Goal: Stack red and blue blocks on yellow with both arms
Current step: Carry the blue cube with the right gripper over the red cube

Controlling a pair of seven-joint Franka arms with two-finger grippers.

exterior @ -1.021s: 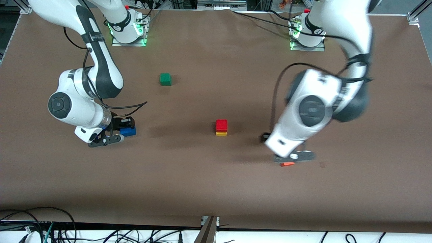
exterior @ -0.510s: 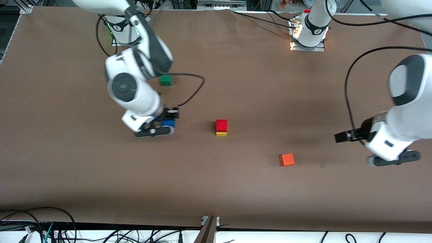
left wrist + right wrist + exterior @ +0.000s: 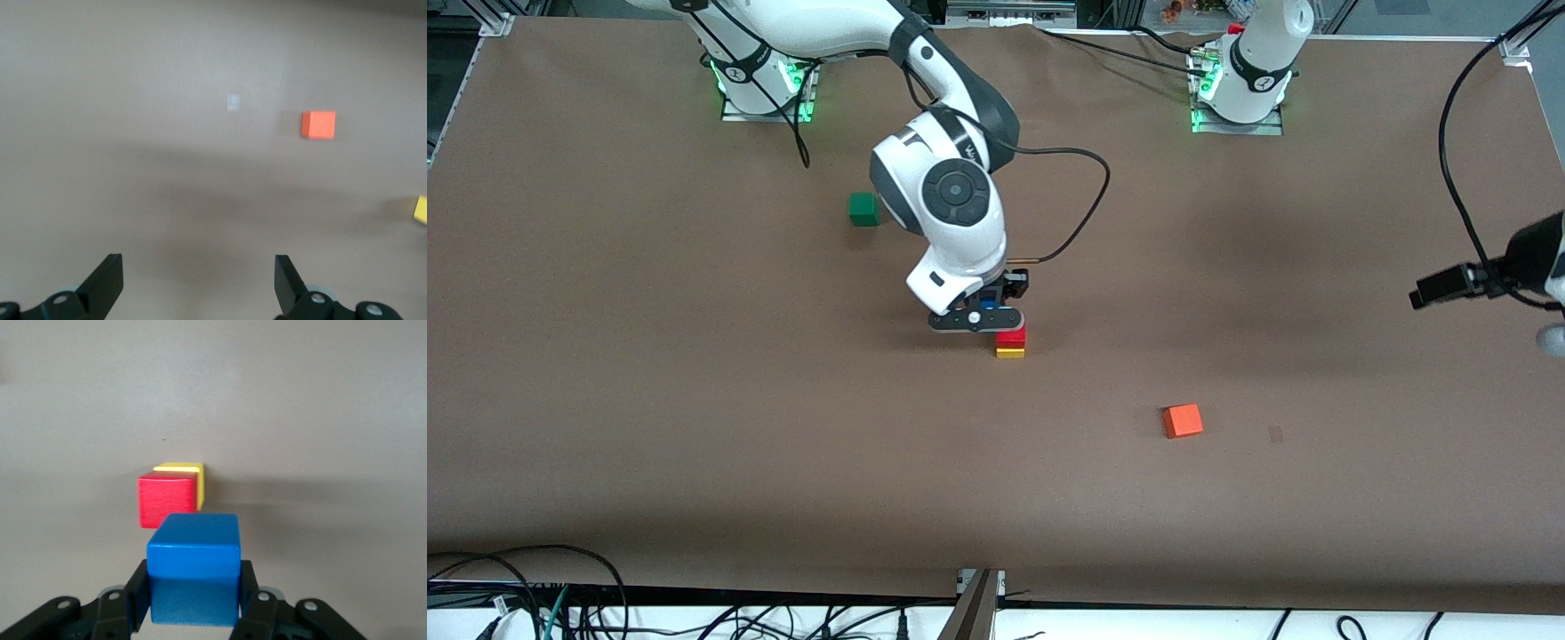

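The red block [image 3: 1011,335] sits on the yellow block [image 3: 1010,353] in the middle of the table. My right gripper [image 3: 978,318] is shut on the blue block [image 3: 987,313] and holds it in the air just above the stack, slightly toward the right arm's end. In the right wrist view the blue block [image 3: 193,563] is between the fingers of that gripper [image 3: 193,590], with the red block [image 3: 167,500] and the yellow block [image 3: 180,467] below it. My left gripper [image 3: 198,267] is open and empty, up over the left arm's end of the table.
An orange cube [image 3: 1183,420] lies nearer the front camera than the stack, toward the left arm's end; it also shows in the left wrist view [image 3: 318,124]. A green cube [image 3: 863,208] lies farther from the camera, beside the right arm's elbow.
My right gripper has carried the blue block from the right arm's end to just above the stack. My left arm has drawn away from over the orange cube toward its own end.
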